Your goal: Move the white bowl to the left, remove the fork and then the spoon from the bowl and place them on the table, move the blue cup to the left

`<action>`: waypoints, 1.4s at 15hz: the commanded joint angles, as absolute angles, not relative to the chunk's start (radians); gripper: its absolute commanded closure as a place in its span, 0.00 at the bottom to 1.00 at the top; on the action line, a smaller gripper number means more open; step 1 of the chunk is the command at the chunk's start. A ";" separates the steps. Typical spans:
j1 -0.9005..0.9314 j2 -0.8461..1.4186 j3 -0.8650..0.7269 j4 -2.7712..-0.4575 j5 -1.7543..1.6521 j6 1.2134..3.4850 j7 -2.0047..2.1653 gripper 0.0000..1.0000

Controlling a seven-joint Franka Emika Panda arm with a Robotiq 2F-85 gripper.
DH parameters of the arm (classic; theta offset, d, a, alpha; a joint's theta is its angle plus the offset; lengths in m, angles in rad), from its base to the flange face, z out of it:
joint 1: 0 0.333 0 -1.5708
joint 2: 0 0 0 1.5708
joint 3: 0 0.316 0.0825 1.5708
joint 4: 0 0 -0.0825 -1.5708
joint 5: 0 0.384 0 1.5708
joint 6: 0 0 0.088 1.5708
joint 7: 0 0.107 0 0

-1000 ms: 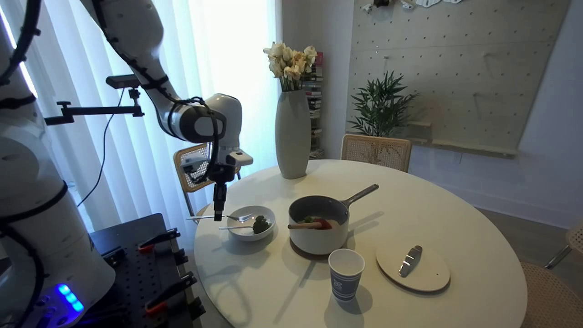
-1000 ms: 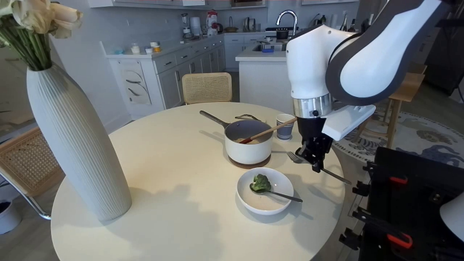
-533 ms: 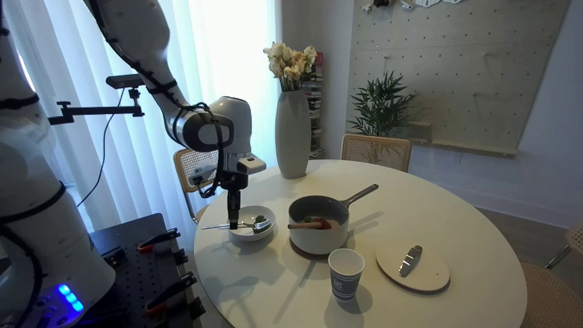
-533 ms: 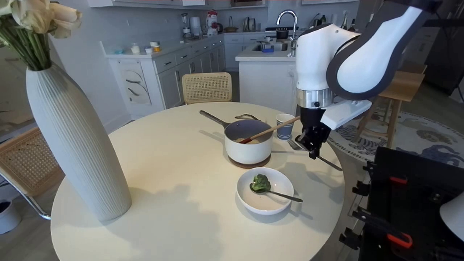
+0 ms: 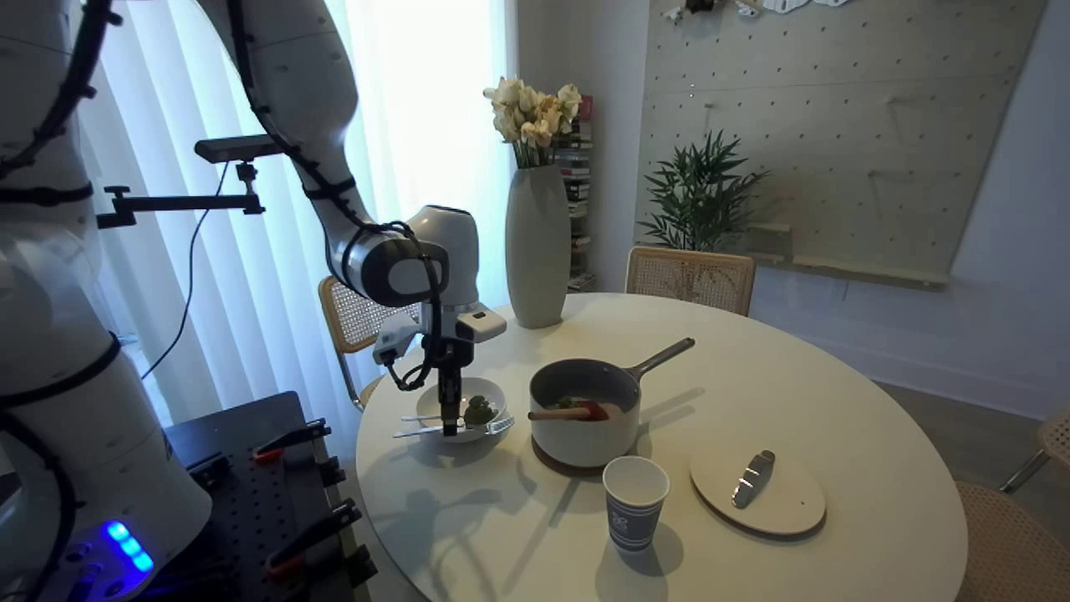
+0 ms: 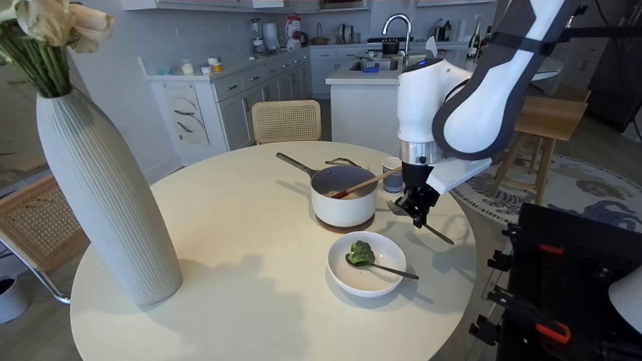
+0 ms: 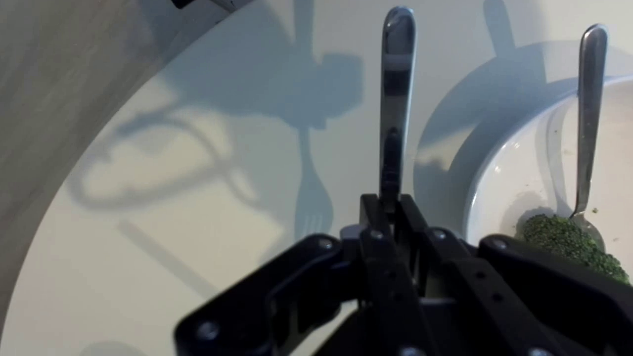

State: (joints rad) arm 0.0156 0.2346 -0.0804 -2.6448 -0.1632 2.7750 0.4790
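Jaws nearly together, the gripper [image 7: 389, 202] pinches the fork [image 7: 397, 99] above the table [image 6: 225, 240], beside the white bowl [image 6: 346, 278], which holds the spoon [image 6: 393, 272]. If lowered at a tilt, one end could strike the table first, twisting the fork in its grip.

Pale vertical blinds [image 5: 418, 125] glow with light; white cabinets [image 6: 288, 82] line a wall [image 6: 210, 40] beyond a cane-backed chair [image 6: 286, 121].

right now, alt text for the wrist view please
The black claw grips a silver fork above a white table, handle toward the picture's top. A white bowl, cut off at right, holds broccoli and a spoon.
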 commanded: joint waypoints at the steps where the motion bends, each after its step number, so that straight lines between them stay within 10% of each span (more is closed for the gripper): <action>1: 0.059 0.337 -0.125 -2.585 -0.161 2.817 0.471 0.97; 21: 0.164 0.516 -0.193 -2.540 -0.043 2.877 0.454 0.97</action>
State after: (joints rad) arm 0.1481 0.5019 -0.1810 -2.5480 -0.0767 2.8603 0.4790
